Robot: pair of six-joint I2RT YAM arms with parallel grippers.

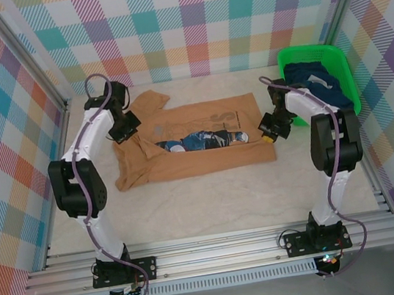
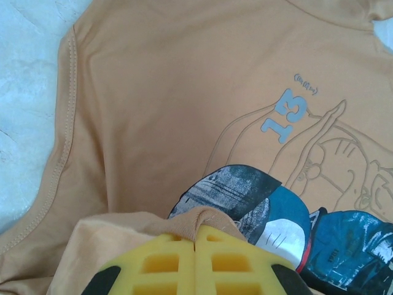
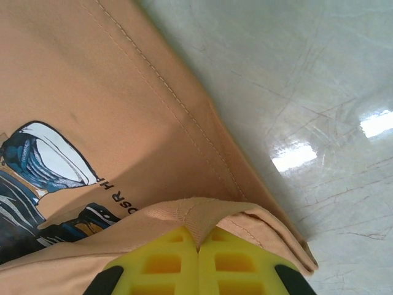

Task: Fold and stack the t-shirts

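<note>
We see the orange shirt (image 1: 206, 157) spread on the counter (image 1: 213, 204); left pincer (image 2: 195, 243) pinches its edge at nine o'clock, right pincer (image 3: 198, 246) its hem at three, likely to fold it over; navy shirts (image 1: 313, 78) sit in the basket (image 1: 347, 73) at two.

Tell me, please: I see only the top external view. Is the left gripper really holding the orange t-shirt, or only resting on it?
Observer: It is holding it. In the left wrist view the left gripper is shut on a pinched fold of the tan-orange t-shirt.
Operator: And the right one?
Observer: It is also shut on cloth. The right gripper pinches a fold near the stitched hem, with bare table beside it.
Operator: What is printed above the figure? It is too small for me.
Observer: A blue number 13, just above the cartoon figure.
</note>
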